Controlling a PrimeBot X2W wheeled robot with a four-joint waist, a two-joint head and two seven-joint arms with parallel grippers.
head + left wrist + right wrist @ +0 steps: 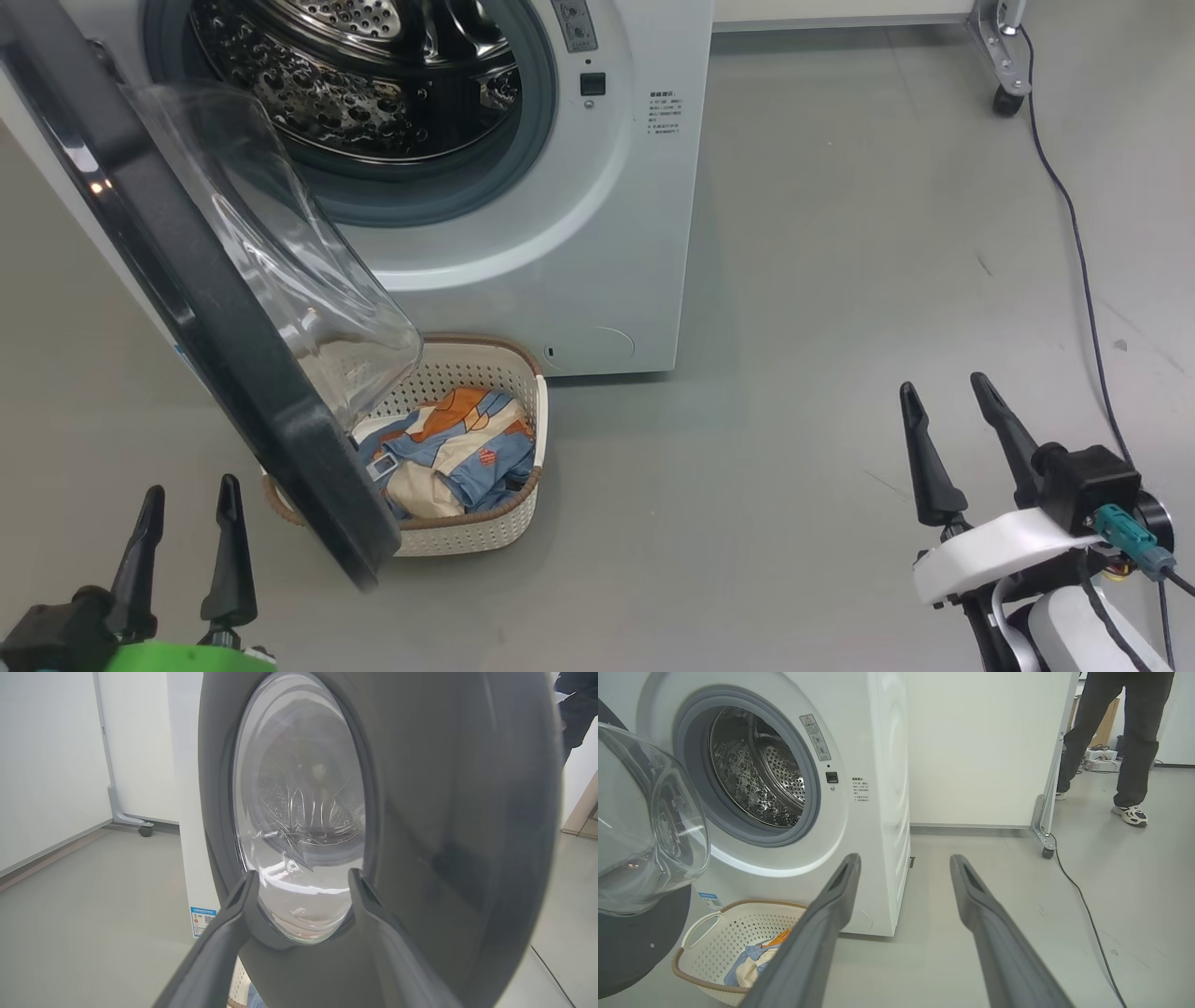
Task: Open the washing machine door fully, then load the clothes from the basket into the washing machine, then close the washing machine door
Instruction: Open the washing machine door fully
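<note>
The washing machine (560,233) stands at the top with its steel drum (373,84) exposed. The washing machine door (280,411) is swung out toward me, and its black rim and glass bowl (280,252) hang over the left part of the basket (523,373). The cream basket sits on the floor in front of the machine, holding the blue, orange and cream clothes (457,448). My left gripper (191,490) is open at the lower left, just left of the door's bottom edge. In the left wrist view it (302,873) faces the door's outer side (467,835). My right gripper (943,385) is open over bare floor, well right of the basket (738,933).
A person's legs (1125,742) stand at the back right beside a wheeled frame (1045,826). A black cable (1083,280) runs along the floor on the right. Grey floor (794,373) lies open between the machine and my right arm.
</note>
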